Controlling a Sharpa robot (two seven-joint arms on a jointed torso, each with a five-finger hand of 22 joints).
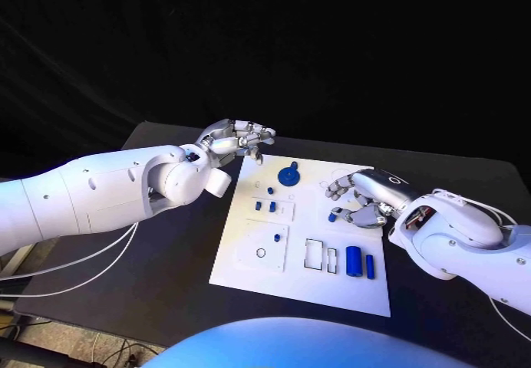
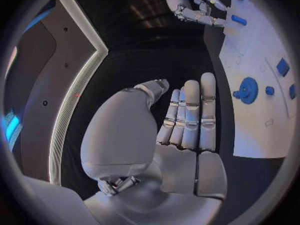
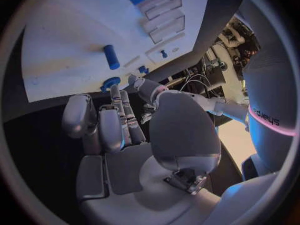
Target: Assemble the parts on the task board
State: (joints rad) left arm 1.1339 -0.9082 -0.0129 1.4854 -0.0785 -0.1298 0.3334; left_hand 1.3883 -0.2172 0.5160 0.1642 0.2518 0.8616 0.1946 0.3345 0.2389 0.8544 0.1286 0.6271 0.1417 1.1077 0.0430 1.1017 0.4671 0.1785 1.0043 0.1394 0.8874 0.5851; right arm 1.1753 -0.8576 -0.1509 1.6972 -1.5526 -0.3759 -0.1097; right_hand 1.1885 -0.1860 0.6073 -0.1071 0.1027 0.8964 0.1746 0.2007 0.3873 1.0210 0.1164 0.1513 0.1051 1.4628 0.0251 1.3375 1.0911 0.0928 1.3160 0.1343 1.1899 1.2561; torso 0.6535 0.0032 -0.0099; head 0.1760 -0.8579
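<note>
Black all around, and a matte black bench [image 1: 166, 268] carrying everything. On it lies the task board [image 1: 290, 264], a flat white rectangular plate running away from the robot, with shallow rectangular recesses cut into it.

Two white, smooth-shelled arms reach in from either side. The left robot hand [image 1: 237, 139] hangs over the bench just beside the board's far left corner; from its wrist camera its silver fingers [image 2: 190, 115] lie straight and side by side, palm bare, holding nothing. The right robot hand [image 1: 365, 201] hovers over the board's right edge, about midway along, its fingers curled down toward the plate. It holds nothing.

Among the parts, the biggest is a round blue toothed gear [image 1: 288, 175] near the far end of the board. Toward the near right stands a blue cylinder [image 1: 354, 261] in a recess, with a thinner blue bar [image 1: 370, 266] just beside it. To their left sit two dark-outlined rectangular slots [image 1: 314, 254], and further left a raised square panel with a small ring [image 1: 260, 252]. Two little blue pegs [image 1: 265, 205] rest in a small panel at mid-board, a tiny blue knob [image 1: 270, 190] beyond them, and a small blue piece [image 1: 332, 217] lies close by the right hand's fingers.
</note>
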